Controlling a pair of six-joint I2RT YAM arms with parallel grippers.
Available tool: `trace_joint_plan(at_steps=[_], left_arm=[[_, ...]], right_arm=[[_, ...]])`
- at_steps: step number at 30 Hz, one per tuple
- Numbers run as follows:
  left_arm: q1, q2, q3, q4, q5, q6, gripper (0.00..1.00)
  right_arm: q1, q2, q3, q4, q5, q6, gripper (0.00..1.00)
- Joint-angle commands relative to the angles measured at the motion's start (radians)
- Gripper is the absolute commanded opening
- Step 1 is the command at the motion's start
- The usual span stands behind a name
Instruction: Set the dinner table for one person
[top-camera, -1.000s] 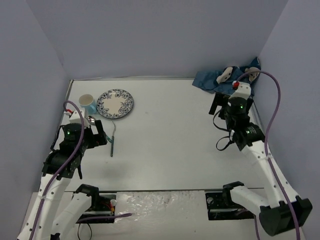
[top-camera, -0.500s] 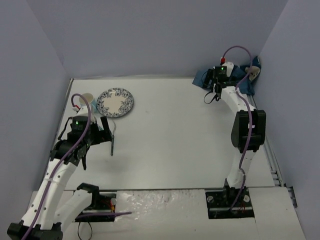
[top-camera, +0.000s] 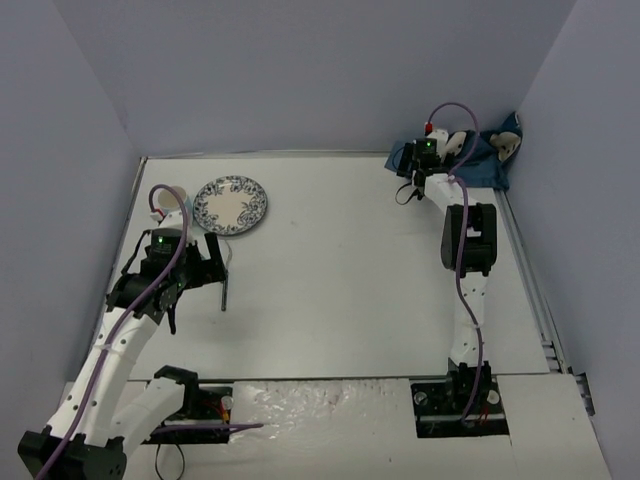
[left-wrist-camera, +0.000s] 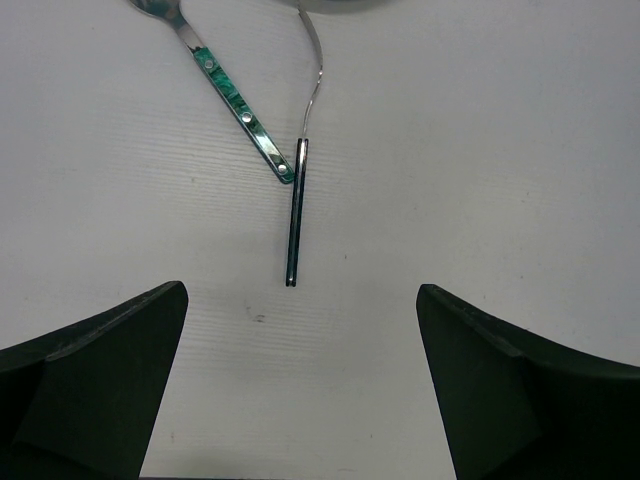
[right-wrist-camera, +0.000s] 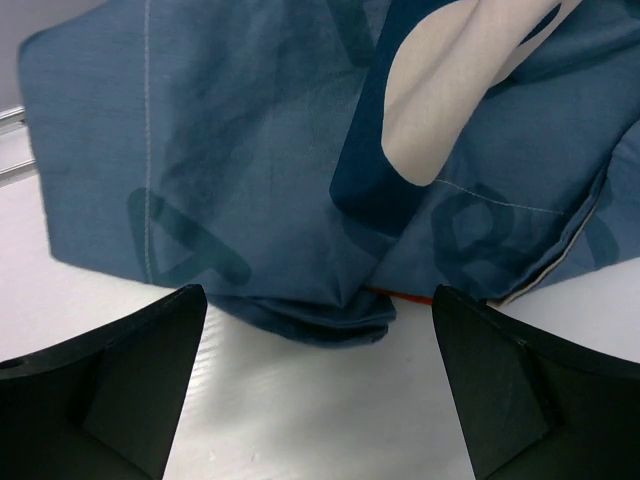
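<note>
Dinner table (top-camera: 340, 290) is the big white flat top that fills the floor of the scene, with pale walls on three sides and both arm bases at its near edge. On the dinner table, in the far left part, lies a plate (top-camera: 230, 207) with a blue pattern. A light cup (top-camera: 176, 199) stands just beside it on the left, partly hidden by a cable. Near the plate, toward the arms, lie two pieces of cutlery: a spoon (left-wrist-camera: 235, 105) with a green handle and a second piece (left-wrist-camera: 293, 215) with a slim dark handle. Their handles meet or almost meet at one point. The head of the second piece reaches the plate edge, and I cannot tell what it is. The left gripper (left-wrist-camera: 300, 300) hovers over these two, its fingers wide apart and holding nothing. In the far right corner of the table a blue placemat (right-wrist-camera: 230, 150) lies crumpled, with cream shapes on the cloth. The right gripper (right-wrist-camera: 316, 320) is close above its near edge. Its fingers stand apart, one on each side of the folded edge, and do not pinch the cloth.
</note>
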Motion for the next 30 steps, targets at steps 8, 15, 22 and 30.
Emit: trace_joint_plan(at_steps=[8,15,22,30], left_arm=[[-0.007,-0.016,0.018,-0.004,0.005,-0.048,0.97],[-0.007,-0.029,0.020,-0.017,0.014,-0.064,0.97],[-0.007,-0.009,0.039,0.030,0.052,-0.072,0.97],[-0.021,0.059,0.074,0.114,0.126,-0.053,0.97]], right_arm=[[-0.033,0.141,0.218,0.198,-0.001,-0.036,0.85],[-0.031,0.188,0.251,0.137,-0.063,-0.050,0.37],[0.016,-0.083,-0.148,0.142,-0.068,-0.030,0.00],[0.280,-0.525,-0.651,0.000,0.016,0.227,0.00]])
